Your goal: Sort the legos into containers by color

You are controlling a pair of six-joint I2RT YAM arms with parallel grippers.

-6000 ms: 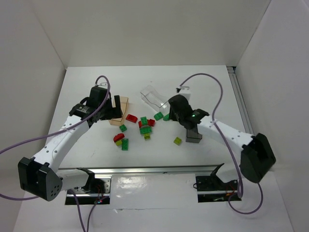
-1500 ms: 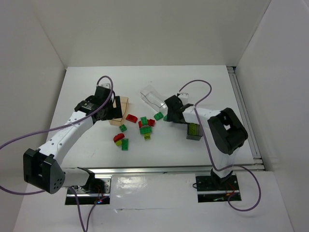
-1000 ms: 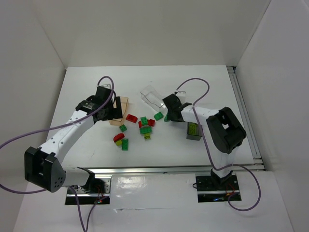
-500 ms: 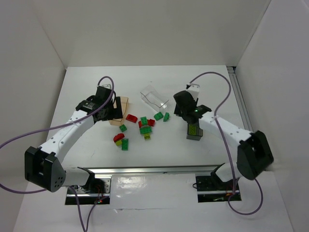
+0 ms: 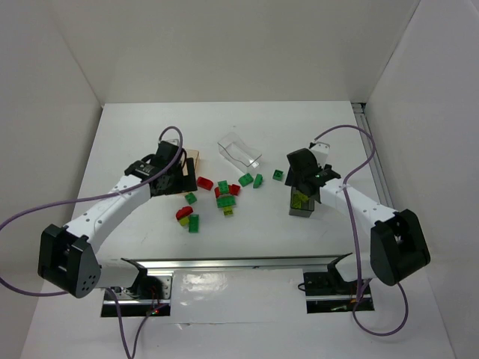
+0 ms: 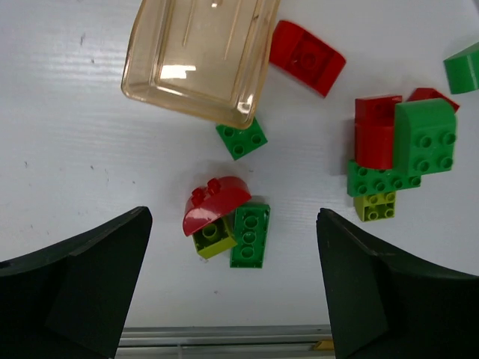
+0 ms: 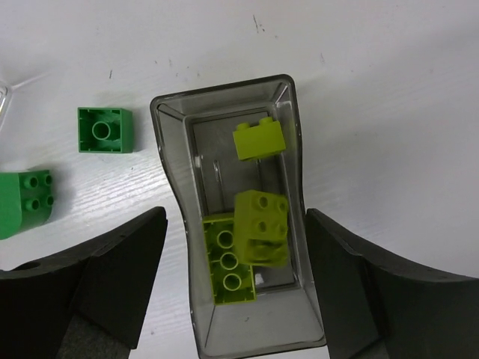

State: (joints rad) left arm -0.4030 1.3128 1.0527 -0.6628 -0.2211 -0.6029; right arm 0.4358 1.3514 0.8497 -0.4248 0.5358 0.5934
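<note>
Three yellow-green legos (image 7: 260, 228) lie in the dark grey tub (image 7: 224, 86) at right, under the right gripper (image 7: 236, 217), jaws parted, while the left gripper (image 6: 232, 217), also spread, hovers by the empty tan tub (image 6: 198, 56).

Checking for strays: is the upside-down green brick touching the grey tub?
Apart. The right wrist view shows bare table between the green brick and the grey tub.
</note>
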